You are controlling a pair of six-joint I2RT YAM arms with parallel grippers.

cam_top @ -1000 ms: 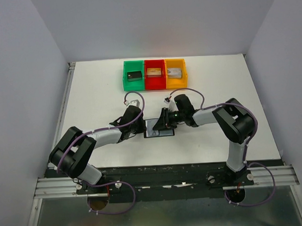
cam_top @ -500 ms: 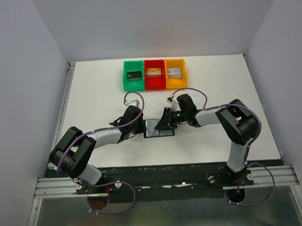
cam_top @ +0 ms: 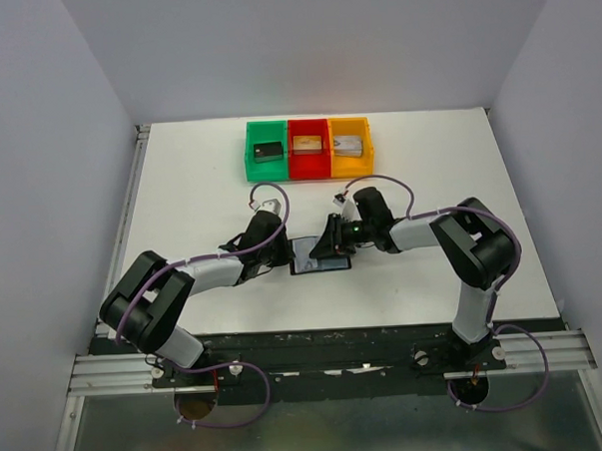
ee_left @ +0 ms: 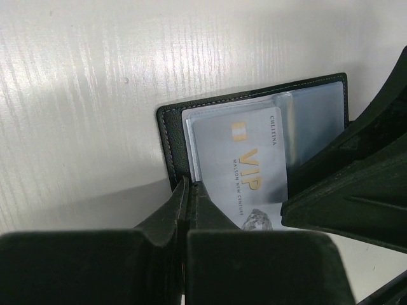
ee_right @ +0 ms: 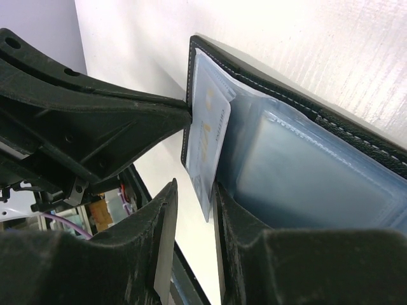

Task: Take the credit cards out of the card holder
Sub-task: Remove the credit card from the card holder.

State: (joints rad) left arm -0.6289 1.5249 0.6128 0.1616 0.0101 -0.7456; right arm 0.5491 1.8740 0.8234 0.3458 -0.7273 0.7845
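The card holder (cam_top: 320, 259) lies open on the white table between my two grippers, a black wallet (ee_left: 170, 127) with clear blue-grey sleeves. A pale silver-grey credit card (ee_left: 245, 159) with gold VIP lettering sticks partway out of a sleeve. My left gripper (ee_left: 189, 185) is shut, its tips pressed on the wallet's left edge. My right gripper (ee_right: 194, 187) is open. The card's (ee_right: 206, 136) free corner sits between its fingers, leaning on the inner one, with a gap to the other. No other cards are visible.
Three joined bins stand at the back of the table: green (cam_top: 267, 150), red (cam_top: 309, 148) and yellow (cam_top: 350, 146), each holding one small block. The table's near edge and the arm bases are in front of the wallet.
My right arm has shifted slightly, and the wallet has slid a little to the right. The left gripper stays shut on the wallet's edge.
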